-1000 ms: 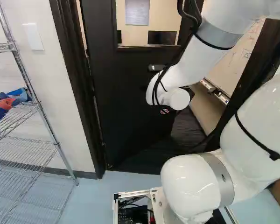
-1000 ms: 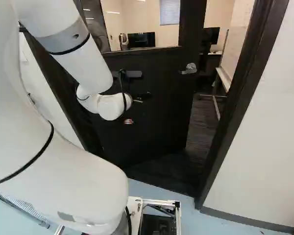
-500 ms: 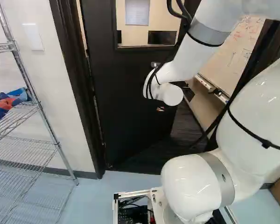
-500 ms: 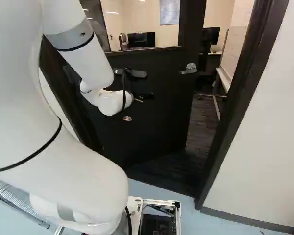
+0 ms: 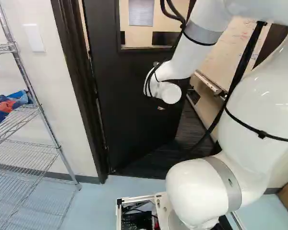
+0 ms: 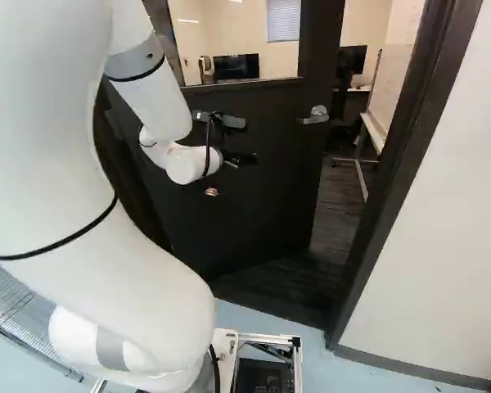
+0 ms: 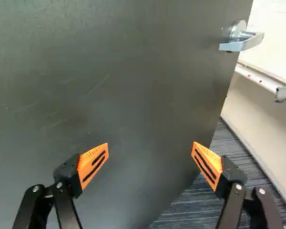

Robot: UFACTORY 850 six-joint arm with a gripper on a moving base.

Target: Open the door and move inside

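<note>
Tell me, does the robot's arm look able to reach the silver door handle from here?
Probably yes, with a sideways shift: the open gripper faces the door, and nothing shows between it and the handle, near the door's free edge.

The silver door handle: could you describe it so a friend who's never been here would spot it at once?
Find the big black door standing partly open in its dark brown frame. Slightly lower than its large clear window, close to the door's free edge, is the silver metal lever handle. Its round metal base and shiny lever stand out against the dark door around them.
</note>
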